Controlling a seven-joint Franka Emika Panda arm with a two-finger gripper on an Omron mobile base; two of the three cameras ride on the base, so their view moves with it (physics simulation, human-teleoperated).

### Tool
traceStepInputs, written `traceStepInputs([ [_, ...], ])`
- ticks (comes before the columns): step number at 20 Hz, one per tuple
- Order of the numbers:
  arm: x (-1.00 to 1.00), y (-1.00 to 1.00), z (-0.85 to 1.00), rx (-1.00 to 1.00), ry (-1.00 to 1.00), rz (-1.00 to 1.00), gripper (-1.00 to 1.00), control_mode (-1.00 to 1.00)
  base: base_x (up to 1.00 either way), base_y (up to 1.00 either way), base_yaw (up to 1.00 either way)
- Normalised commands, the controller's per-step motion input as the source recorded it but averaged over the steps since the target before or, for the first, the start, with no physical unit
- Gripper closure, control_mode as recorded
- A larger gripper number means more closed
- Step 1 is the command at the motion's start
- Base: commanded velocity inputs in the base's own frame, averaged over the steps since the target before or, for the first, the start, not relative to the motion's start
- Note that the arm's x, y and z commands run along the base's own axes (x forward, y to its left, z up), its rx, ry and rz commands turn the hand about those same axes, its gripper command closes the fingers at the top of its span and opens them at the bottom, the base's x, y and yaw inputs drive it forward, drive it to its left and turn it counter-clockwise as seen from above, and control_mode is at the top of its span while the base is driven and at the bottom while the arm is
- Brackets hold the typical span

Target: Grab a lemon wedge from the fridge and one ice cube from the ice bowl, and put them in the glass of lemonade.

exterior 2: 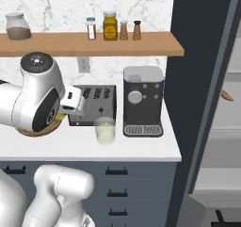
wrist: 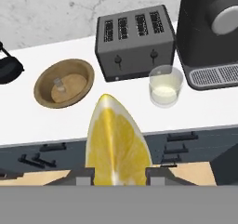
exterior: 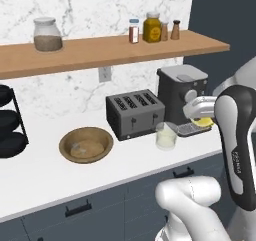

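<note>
In the left base view, the white arm reaches across the right side, and the gripper (exterior: 202, 121) carries the small bright yellow lemon wedge (exterior: 203, 122) just right of the glass of lemonade (exterior: 166, 136), a short clear tumbler with pale yellowish liquid on the white counter (exterior: 45, 175). The round, shallow brown wooden ice bowl (exterior: 86, 144) sits further left, with the dark grey four-slot toaster (exterior: 135, 113) behind and between them. A black coffee machine (exterior: 181, 92) stands right of the toaster, under a long wooden shelf (exterior: 100, 50) bearing jars and bottles.

In the right base view, the tumbler stands in front of the toaster and beside the coffee machine. The tall dark grey fridge (exterior 2: 200, 80) rises at the right, its pale inner shelves visible, one holding a brownish-orange elongated food item (exterior 2: 227, 95).

In the hand view, the two dark fingers (wrist: 83, 175) are clamped on the wedge, which stands upright between them. Beyond it lie the bowl at the left, with a small clear ice cube (wrist: 59, 83) inside, and the tumbler at the right.
</note>
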Motion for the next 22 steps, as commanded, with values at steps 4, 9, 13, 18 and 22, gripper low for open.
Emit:
traceStepInputs([
  [4,0.00,0.00,0.00,0.00,0.00,0.00,1.00,1.00,0.59,0.00,0.03],
  [9,0.00,0.00,0.00,0.00,0.00,0.00,1.00,1.00,0.49,0.00,0.00],
  [13,0.07,0.00,-0.02,0.00,0.03,-0.02,1.00,-1.00,0.04,0.00,0.00],
  [18,0.32,0.07,-0.18,0.00,0.05,-0.10,1.00,-1.00,0.00,0.00,0.00],
  [22,0.57,0.00,-0.55,-0.01,0.01,-0.17,1.00,-1.00,0.00,0.00,0.00],
])
